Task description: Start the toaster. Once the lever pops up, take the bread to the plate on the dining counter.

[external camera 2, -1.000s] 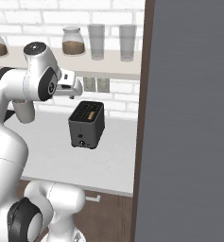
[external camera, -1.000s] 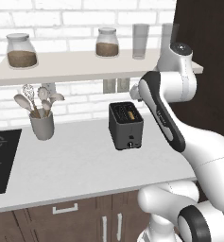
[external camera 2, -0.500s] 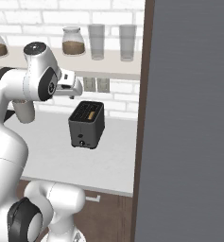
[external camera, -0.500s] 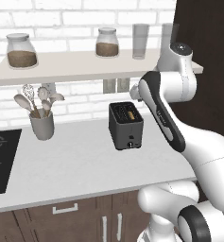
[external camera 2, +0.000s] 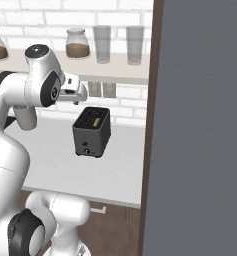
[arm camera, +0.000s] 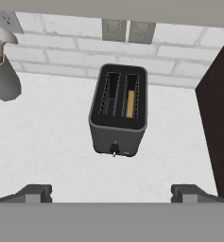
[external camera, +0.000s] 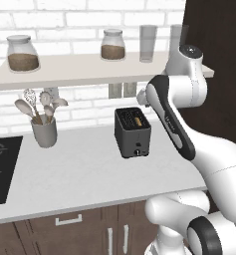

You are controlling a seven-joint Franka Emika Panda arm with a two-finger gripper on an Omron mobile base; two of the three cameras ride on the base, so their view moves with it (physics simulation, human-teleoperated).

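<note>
Nothing changed: your arm and the toaster [external camera: 132,132] sit as a second ago, so the start is still pending.
Toaster place: rear of the worktop [external camera: 84,174], near its right end.
Long axis: runs wall to front; lever [arm camera: 114,148] face toward you.
Bread [arm camera: 130,103]: in the right slot.
Gripper [arm camera: 111,193]: spread wide, holding nothing, above.

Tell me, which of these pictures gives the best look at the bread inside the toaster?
The hand view: it looks straight down into the toaster, where the bread stands in the right-hand slot. The left base view catches a tan sliver of it, and the right base view a similar sliver, both at a slant.
</note>
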